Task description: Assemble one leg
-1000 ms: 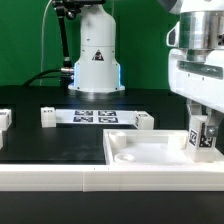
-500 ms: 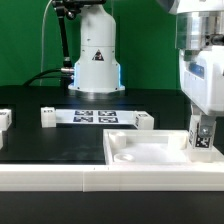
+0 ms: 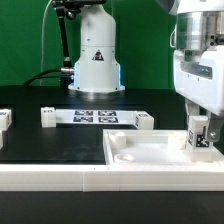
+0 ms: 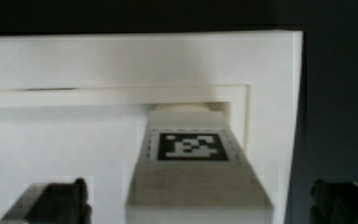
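Note:
The leg, a small white post with a black-and-white tag, stands upright at the near corner of the big white panel on the exterior view's right. My gripper reaches down around it from above. In the wrist view the leg runs between my two dark fingers, with a visible gap on each side, so the gripper is open around the leg. The leg's far end meets the panel's rim; the joint itself is hidden.
The marker board lies on the black table at the back. Loose white legs lie beside it, and another sits at the exterior view's left edge. The arm's base stands behind.
The hand has stayed where it was. The leg stays upright at the panel's corner.

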You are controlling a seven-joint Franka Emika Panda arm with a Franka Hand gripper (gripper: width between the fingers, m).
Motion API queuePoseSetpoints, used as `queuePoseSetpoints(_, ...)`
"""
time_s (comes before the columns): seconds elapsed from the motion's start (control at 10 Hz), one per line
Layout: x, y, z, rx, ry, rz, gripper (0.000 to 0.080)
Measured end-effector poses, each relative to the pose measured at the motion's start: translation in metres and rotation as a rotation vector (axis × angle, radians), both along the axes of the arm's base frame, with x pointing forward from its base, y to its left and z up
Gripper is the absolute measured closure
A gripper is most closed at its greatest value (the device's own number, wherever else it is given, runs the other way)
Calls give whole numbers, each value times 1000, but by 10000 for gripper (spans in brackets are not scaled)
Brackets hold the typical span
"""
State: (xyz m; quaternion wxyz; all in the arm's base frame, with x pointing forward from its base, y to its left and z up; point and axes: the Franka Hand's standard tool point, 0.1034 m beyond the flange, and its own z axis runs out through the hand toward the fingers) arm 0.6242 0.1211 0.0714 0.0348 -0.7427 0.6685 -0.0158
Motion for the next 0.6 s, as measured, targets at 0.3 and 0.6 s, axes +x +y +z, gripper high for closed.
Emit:
queuePoseSetpoints(0.3, -1, 4, 0, -28, 4, 324, 151)
queuePoseSetpoints(0.6, -1, 4, 0, -43, -2, 574, 150)
